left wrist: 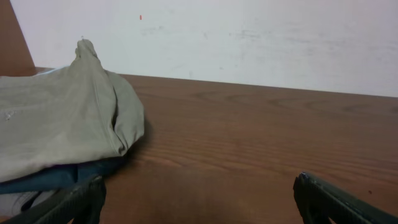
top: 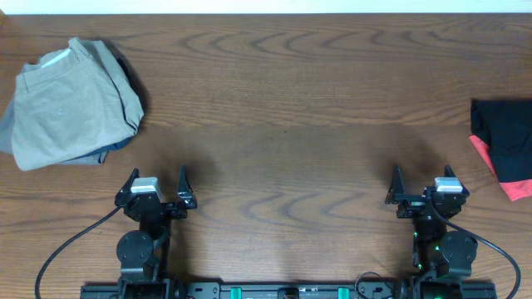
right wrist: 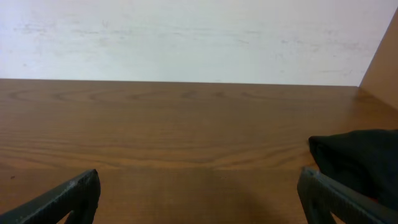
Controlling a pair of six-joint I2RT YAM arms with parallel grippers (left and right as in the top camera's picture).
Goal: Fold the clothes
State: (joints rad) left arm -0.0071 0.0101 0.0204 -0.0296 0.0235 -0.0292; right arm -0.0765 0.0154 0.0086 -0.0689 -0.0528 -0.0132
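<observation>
Khaki-beige cloth trousers [top: 71, 104] lie bunched atop a navy blue garment [left wrist: 62, 177] at the far-left corner of the brown wooden desk [top: 283, 124], left fingers [top: 183, 178] and right fingers [top: 396, 181] both spread apart and empty; risk: a deep pinch drags both layers together.

Perhaps a lab: wooden table [top: 283, 108], plain wall [left wrist: 249, 37].

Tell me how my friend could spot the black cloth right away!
Look at the wooden table and go to its right edge, past the right claw. A crumpled black cloth lies there, partly cut off by the picture. Unlike the khaki trousers at the far left, it is dark with a red strip along its near side.
</observation>
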